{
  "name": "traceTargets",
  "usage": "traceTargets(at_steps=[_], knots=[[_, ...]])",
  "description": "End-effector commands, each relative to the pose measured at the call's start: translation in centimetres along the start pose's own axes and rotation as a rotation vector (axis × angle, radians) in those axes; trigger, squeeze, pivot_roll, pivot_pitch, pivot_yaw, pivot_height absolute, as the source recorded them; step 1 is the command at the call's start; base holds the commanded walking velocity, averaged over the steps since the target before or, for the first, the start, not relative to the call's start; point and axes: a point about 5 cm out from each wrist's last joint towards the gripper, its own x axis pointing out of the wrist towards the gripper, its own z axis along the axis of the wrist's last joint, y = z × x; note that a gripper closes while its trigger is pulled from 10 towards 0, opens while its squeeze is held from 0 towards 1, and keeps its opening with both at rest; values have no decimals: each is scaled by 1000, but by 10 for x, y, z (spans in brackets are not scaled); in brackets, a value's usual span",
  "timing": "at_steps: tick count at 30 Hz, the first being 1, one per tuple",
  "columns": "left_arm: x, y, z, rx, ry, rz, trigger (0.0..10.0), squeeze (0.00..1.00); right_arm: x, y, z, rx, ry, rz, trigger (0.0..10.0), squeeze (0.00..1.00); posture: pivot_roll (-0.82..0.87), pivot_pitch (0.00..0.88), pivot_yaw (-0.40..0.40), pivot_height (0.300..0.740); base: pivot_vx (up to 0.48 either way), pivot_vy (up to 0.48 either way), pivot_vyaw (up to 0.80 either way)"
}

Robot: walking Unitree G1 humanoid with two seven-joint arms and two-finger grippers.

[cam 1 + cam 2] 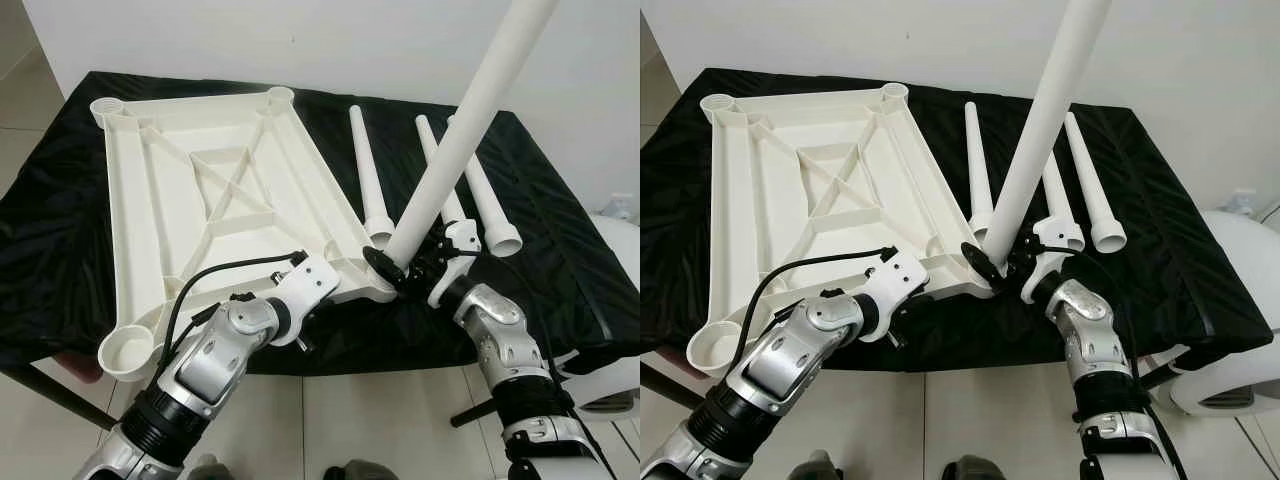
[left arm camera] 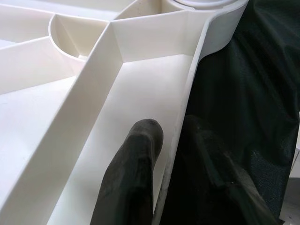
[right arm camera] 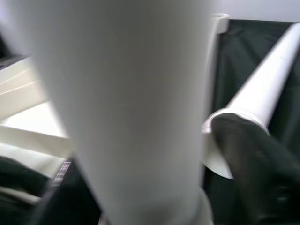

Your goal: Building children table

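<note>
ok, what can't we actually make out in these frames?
- Held leg: top end cut off by the head views' upper edge.
- Corner socket: seating hidden behind the right pincer.
- Right wrist view: the blurred leg blocks the tabletop.
- Left pincer: clamped on the tabletop's rim.

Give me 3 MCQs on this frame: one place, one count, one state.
1. Where does the right gripper hold the raised leg?
A. over the tabletop's near right corner
B. over the far left corner
C. over the floor

2. How many legs lie flat on the black cloth?
A. one
B. three
C. five

3. How does the tabletop lie?
A. ribbed underside up
B. smooth side up
C. on edge

Key: 1 A, the leg's foot meets that corner socket; 2 B, three lie side by side; 3 A, ribs and sockets face up.
</note>
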Motion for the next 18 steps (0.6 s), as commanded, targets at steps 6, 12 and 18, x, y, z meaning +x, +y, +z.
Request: traceTargets(at_steps=[6, 12, 18], knots=[[4, -10, -3, -8, 19, -88, 10000, 0, -4, -4, -3, -4, 12, 4, 0, 0, 14, 24, -70, 740, 0, 0, 0], [4, -10, -3, -4, 17, -92, 10000, 0, -6, -4, -5, -9, 15, 15, 0, 0, 12, 21, -69, 740, 0, 0, 0], [5, -11, -3, -2, 16, -94, 10000, 0, -5, -5, -4, -6, 6, -11, 10000, 0, 11, 14, -69, 740, 0, 0, 0]])
